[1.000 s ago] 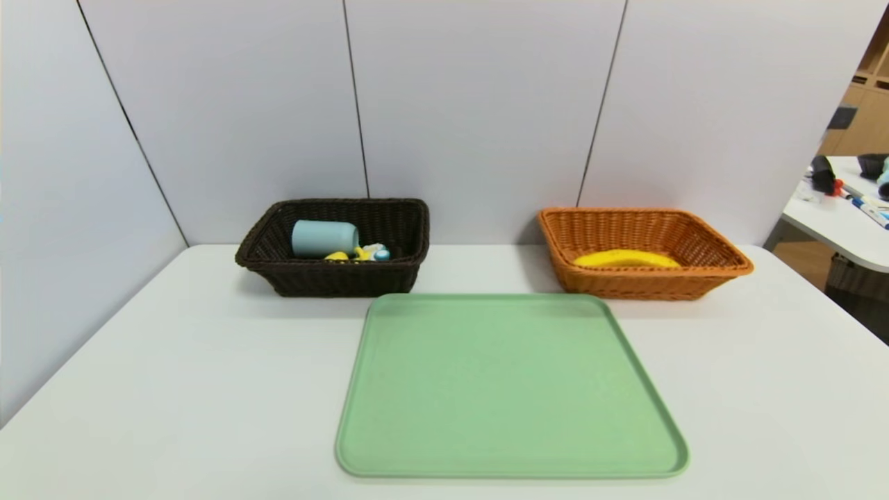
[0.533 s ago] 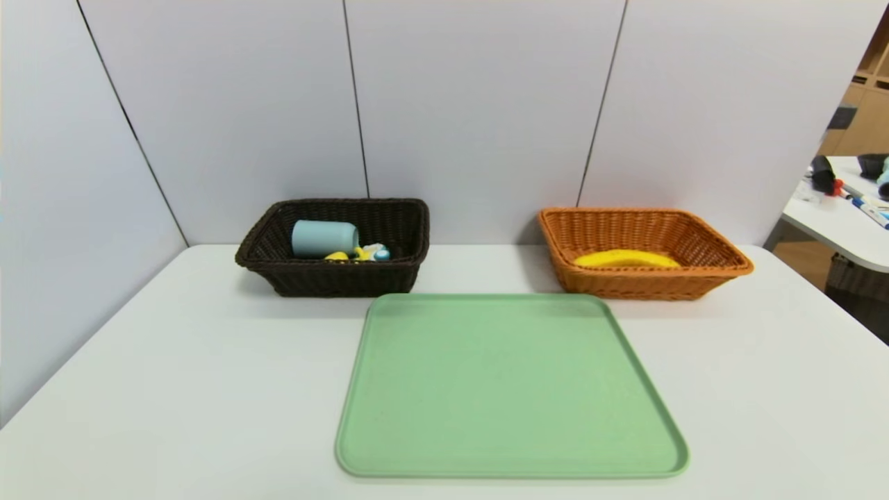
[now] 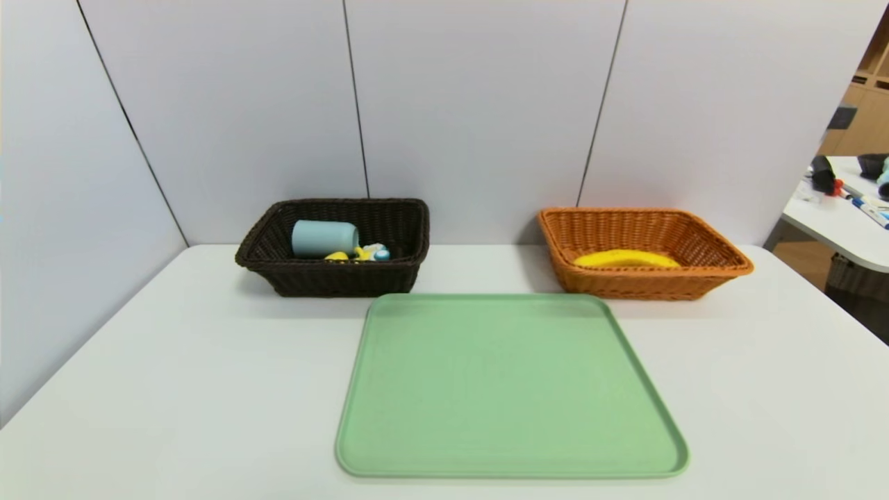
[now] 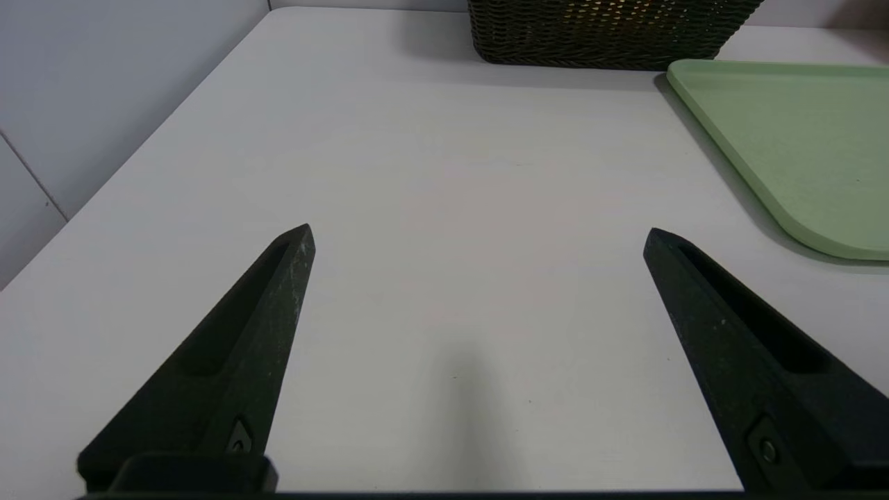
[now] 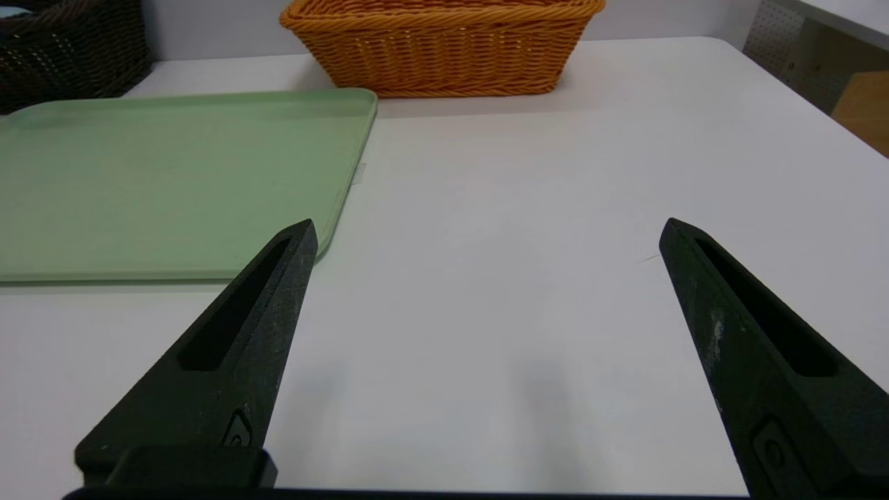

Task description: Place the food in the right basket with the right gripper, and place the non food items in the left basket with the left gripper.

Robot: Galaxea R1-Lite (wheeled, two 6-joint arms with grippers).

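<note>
Food here is a single yellow banana (image 3: 626,259), lying in the orange basket (image 3: 722,267), which stands just beyond the far right corner of the green tray (image 3: 510,389). Beyond the tray's far left corner stands the dark brown basket (image 3: 333,281); it holds a pale blue cup (image 3: 323,238) lying on its side and, beside the cup, a small yellow, white and blue item (image 3: 364,254) too small to identify. Both baskets sit near the tray's far edge without touching it, and the tray itself lies flat on the white table (image 3: 173,389) with nothing on it.

Neither arm appears in the head view. The left gripper (image 4: 479,236) hangs low over bare table to the left of the tray, its dark fingers (image 4: 257,333) spread wide with nothing between them. The right gripper (image 5: 486,232) hangs over bare table to the right of the tray, jaws likewise wide apart and holding nothing, pointing toward the orange basket.
</note>
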